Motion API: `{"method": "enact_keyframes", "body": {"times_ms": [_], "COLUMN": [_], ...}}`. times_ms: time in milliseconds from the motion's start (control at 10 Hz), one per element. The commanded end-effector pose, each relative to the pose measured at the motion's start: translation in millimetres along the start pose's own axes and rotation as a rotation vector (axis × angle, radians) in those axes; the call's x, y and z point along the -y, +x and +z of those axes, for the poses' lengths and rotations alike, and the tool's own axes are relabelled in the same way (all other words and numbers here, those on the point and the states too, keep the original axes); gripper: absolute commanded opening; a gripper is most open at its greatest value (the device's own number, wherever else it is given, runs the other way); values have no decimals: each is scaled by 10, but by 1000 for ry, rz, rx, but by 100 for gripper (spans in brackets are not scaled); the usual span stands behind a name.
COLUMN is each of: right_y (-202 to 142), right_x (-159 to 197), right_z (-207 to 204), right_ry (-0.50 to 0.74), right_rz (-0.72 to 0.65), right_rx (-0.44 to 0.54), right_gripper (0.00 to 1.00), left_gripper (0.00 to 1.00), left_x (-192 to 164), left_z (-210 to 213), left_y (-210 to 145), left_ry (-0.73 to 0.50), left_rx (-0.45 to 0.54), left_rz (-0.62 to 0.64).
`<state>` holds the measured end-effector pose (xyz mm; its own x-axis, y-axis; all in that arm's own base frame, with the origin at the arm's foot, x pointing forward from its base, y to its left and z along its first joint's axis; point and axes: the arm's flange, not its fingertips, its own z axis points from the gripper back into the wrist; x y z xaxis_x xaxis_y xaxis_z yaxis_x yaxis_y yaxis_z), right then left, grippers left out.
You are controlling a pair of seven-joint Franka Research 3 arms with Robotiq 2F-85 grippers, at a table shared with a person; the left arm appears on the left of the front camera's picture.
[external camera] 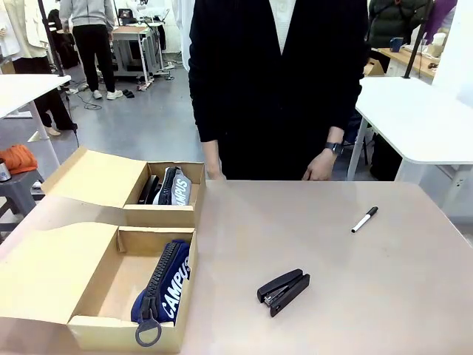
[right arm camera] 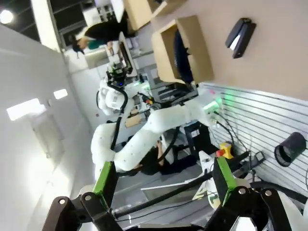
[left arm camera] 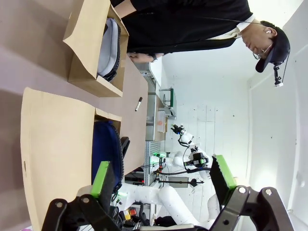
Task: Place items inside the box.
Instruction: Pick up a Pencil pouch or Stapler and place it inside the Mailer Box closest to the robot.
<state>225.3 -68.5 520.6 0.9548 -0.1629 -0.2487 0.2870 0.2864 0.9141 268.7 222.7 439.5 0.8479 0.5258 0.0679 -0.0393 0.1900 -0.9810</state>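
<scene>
- Since both brown cardboard boxes at the left of the wide beige table (external camera: 355,281) already hold things, we judge the task roughly half done.
- In the near cardboard box (external camera: 103,331), the navy zipper-styled "CAMPUS" pencil pouch (external camera: 171,285) lies inside, with its ring pull hanging over the front wall.
- In the far cardboard box (external camera: 159,215), the grey "CAMPUS" pencil pouch (external camera: 177,188) stands on edge. Just beside it is a black object (external camera: 150,190) that we cannot identify.
- Our left gripper (left arm camera: 162,175) is held back from the boxes, pointing nearly level, its green-padded fingers spread wide and empty.
- Our right gripper (right arm camera: 163,177) is likewise wide and empty, well apart from the stapler.
- The black stapler (external camera: 284,291) lies on bare table right of the near box and is not yet packed.
- The slim black-and-white marker pen (external camera: 364,220) lies farther right, nearer the person's hand (external camera: 319,168), and is also left to pack.
</scene>
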Motion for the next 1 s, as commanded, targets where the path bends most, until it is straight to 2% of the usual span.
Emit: {"method": "enact_keyframes", "body": {"times_ms": [0,900], "right_y": [76,76], "right_x": [-1,-1], "right_z": [107,107], "right_ry": [151,151], "right_rz": [-79,-79], "right_rx": [-27,-27], "right_gripper": [100,100], "left_gripper": [100,100], "left_x": [9,9], "left_z": [13,13], "left_y": [-10,-10], "left_ry": [-14,-14], "left_rx": [-3,-3], "left_rz": [-16,-16]}}
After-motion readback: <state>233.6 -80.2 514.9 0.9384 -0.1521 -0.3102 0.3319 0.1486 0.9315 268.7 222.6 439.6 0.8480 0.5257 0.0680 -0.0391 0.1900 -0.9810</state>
